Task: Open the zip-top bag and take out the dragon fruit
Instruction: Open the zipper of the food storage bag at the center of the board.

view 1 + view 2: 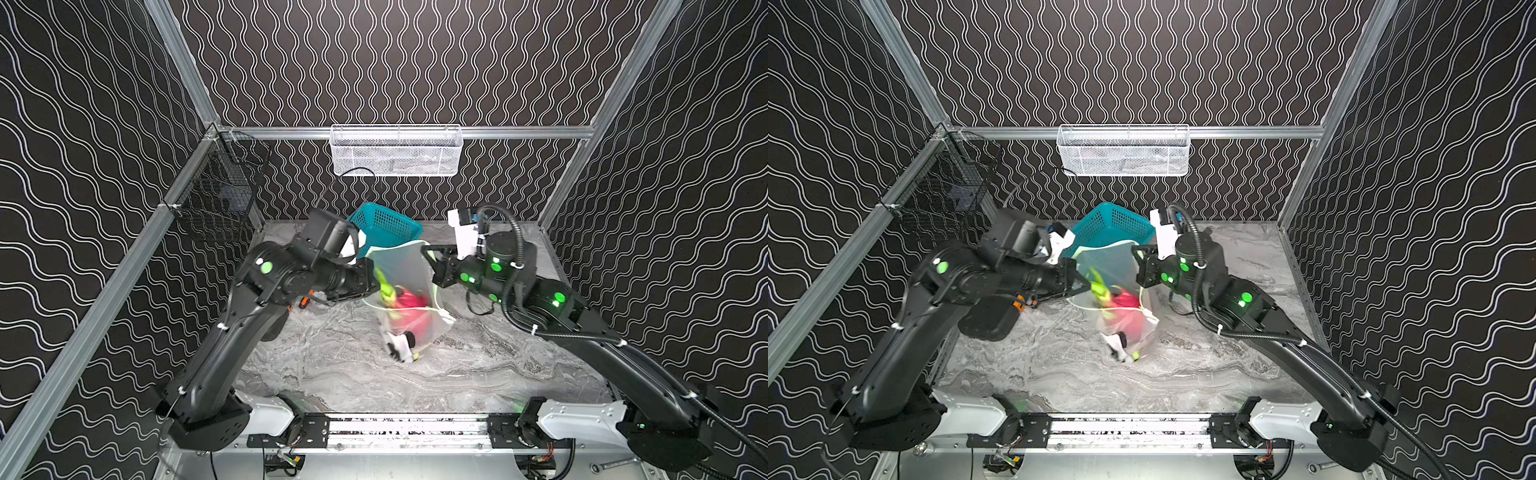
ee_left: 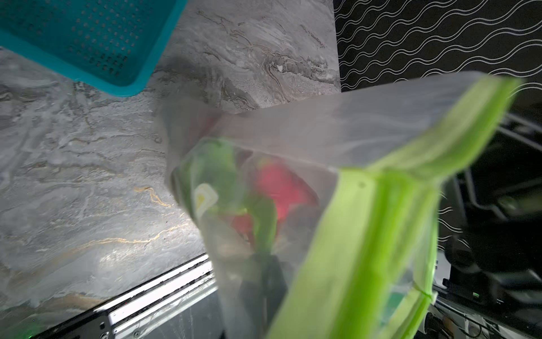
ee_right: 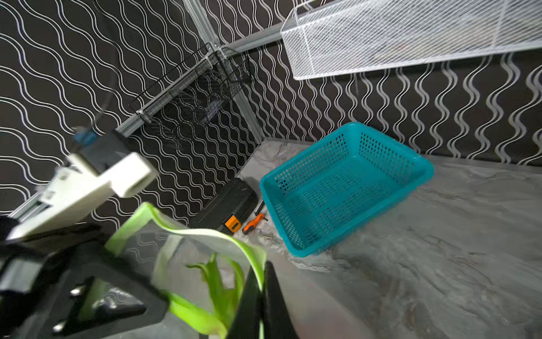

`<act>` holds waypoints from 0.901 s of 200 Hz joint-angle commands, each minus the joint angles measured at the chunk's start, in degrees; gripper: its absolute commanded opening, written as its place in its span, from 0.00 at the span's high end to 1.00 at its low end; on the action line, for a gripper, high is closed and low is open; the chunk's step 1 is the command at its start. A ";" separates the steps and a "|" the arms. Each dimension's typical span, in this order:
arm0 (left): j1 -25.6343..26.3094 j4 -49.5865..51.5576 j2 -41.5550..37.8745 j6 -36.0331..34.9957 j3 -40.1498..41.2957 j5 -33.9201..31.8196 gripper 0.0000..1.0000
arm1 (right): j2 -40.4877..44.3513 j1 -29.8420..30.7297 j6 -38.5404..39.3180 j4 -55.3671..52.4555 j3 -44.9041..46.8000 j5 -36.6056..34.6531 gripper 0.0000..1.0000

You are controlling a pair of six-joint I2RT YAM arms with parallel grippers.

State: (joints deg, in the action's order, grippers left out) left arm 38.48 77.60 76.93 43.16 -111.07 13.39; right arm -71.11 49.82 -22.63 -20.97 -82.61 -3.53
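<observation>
BAG: zip-top bag (image 1: 401, 262) mid-table, mouth gaping, dragon fruit (image 1: 409, 300) low inside | GRIP: left gripper (image 1: 371, 284) and right gripper (image 1: 428, 254) each pinched narrow on opposite rims of the green zip strip | BEHIND: teal basket (image 1: 386, 226) | STEP: opening looks done — extraction pending | NEXT: you free one gripper and reach in for the fruit while the other holds the rim
</observation>
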 commanded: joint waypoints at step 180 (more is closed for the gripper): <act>-0.31 -6.91 23.83 -17.62 1.19 6.43 1.00 | 8.66 -15.59 3.55 5.41 24.43 24.55 0.28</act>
State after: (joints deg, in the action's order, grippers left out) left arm 36.97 70.00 99.85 28.05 -108.79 18.20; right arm -61.95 34.54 -24.03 -6.81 -53.87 12.86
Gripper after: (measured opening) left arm 0.064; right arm 0.765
